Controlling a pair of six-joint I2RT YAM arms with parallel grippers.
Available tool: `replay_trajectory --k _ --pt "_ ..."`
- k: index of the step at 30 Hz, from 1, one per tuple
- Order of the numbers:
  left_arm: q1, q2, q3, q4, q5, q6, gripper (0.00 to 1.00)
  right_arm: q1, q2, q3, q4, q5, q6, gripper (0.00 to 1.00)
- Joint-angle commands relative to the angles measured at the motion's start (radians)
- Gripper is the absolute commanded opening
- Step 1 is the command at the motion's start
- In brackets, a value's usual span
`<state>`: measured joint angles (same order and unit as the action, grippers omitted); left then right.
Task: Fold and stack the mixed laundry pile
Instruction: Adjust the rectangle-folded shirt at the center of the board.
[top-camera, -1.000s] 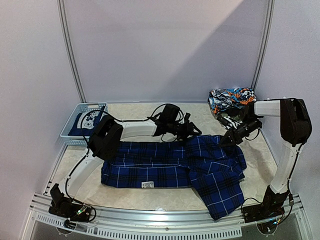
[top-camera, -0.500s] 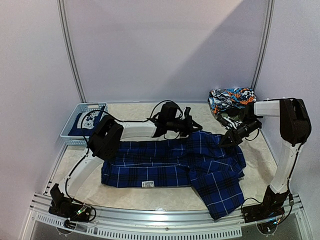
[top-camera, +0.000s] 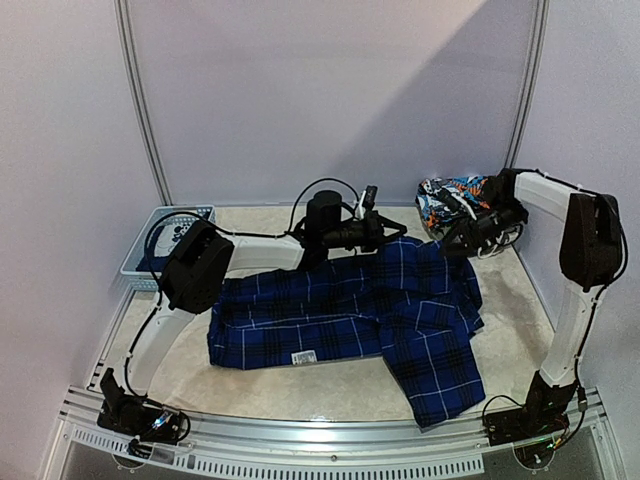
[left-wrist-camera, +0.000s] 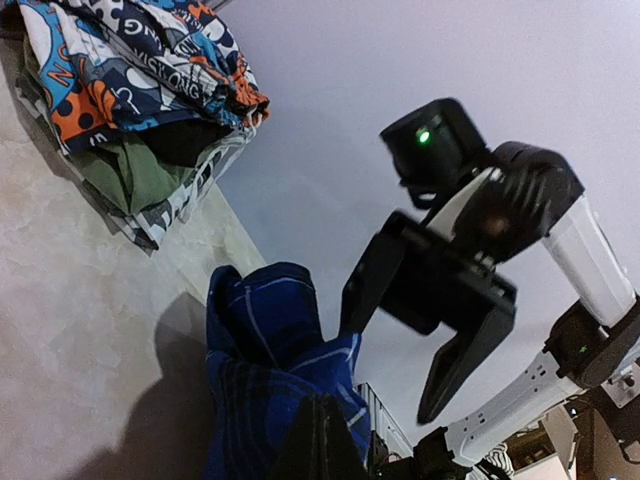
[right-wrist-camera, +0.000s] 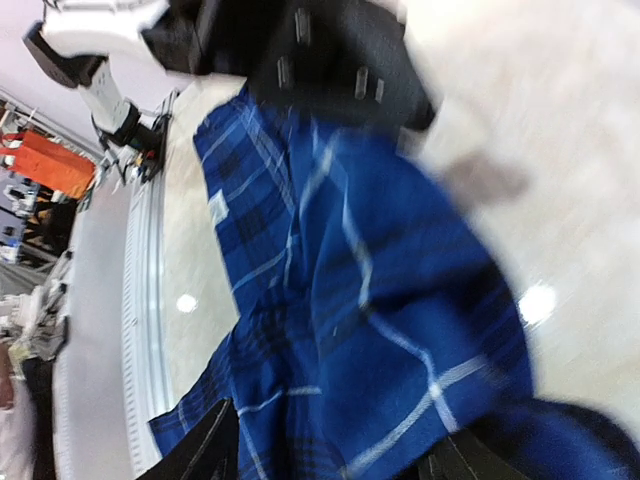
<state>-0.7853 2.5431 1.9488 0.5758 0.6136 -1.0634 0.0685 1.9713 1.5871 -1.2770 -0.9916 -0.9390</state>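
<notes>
Left pincer (top-camera: 378, 232): clamped tight on the far edge of the blue-and-black plaid shirt (top-camera: 350, 320), holding that edge raised off the table (top-camera: 300, 390). In its own wrist view the fabric (left-wrist-camera: 270, 340) bunched up at the dark fingertips (left-wrist-camera: 320, 440).

Right pincer (top-camera: 455, 240): jaws stood wide with nothing between them, just beside the shirt's right far corner. The left wrist view showed the two fingers (left-wrist-camera: 390, 370) clearly spread.

Plaid shirt, nearest item: spread across the middle of the table, one end reaching toward the near right edge. A small white label (top-camera: 303, 356) lay on its near part. The right wrist view showed the cloth (right-wrist-camera: 380, 300) blurred.

Basket (top-camera: 140, 255): light-blue slotted plastic, at the far left. It held a navy garment (top-camera: 176, 231) with a pale print. The left arm (top-camera: 195, 265) covered much of the basket, so the rest of its contents could not be made out.

Pile (top-camera: 450, 200): assorted garments at the far right corner, behind the right pincer. A bright printed piece (left-wrist-camera: 130, 80) lay on top, with olive cloth (left-wrist-camera: 130, 175) beneath it. The pile's left side was cut off in the wrist view.
</notes>
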Motion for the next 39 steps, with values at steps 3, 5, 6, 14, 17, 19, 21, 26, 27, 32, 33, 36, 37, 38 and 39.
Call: replay_trajectory --k 3,5,6,14,17,19,21,26,27,32,33,36,37,38,39 --pt "-0.005 -0.029 -0.044 0.052 -0.007 0.031 0.00 -0.038 0.041 0.265 -0.130 -0.060 0.048 0.61" --pt "-0.005 -0.023 -0.050 0.053 -0.008 0.032 0.00 -0.038 0.038 0.256 0.032 -0.005 0.242 0.66" --pt "-0.005 -0.021 -0.052 0.053 -0.009 0.033 0.00 -0.038 0.041 0.251 0.083 0.011 0.296 0.68" --pt "-0.006 -0.009 -0.049 0.058 -0.008 0.053 0.00 -0.037 0.308 0.504 0.048 0.056 0.500 0.75" --pt "-0.006 -0.001 -0.044 0.061 -0.002 0.052 0.00 -0.026 0.459 0.628 -0.080 0.026 0.498 0.77" --pt "-0.008 0.000 -0.045 0.058 -0.001 0.057 0.00 -0.010 0.515 0.673 -0.151 0.032 0.483 0.78" --pt "-0.008 -0.001 -0.048 0.053 0.001 0.063 0.00 0.002 0.550 0.704 -0.234 0.027 0.445 0.79" --pt "-0.009 0.003 -0.047 0.047 0.003 0.071 0.00 0.012 0.602 0.717 -0.377 -0.055 0.329 0.77" --pt "-0.009 0.006 -0.046 0.047 0.003 0.071 0.00 0.013 0.610 0.707 -0.383 -0.076 0.318 0.77" --pt "-0.009 0.011 -0.044 0.042 0.002 0.075 0.00 0.014 0.628 0.669 -0.386 -0.238 0.344 0.74" --pt "-0.009 0.010 -0.044 0.038 0.002 0.078 0.00 0.015 0.629 0.664 -0.386 -0.266 0.353 0.73" --pt "-0.009 0.005 -0.045 0.018 -0.006 0.094 0.00 0.020 0.627 0.647 -0.385 -0.308 0.375 0.72" --pt "-0.008 0.005 -0.045 0.015 -0.008 0.098 0.00 0.024 0.622 0.634 -0.386 -0.308 0.380 0.72" --pt "-0.006 0.005 -0.046 0.010 -0.011 0.100 0.00 0.028 0.614 0.618 -0.385 -0.306 0.377 0.73" --pt "-0.005 0.005 -0.046 0.007 -0.015 0.100 0.00 0.033 0.595 0.596 -0.384 -0.304 0.363 0.73"
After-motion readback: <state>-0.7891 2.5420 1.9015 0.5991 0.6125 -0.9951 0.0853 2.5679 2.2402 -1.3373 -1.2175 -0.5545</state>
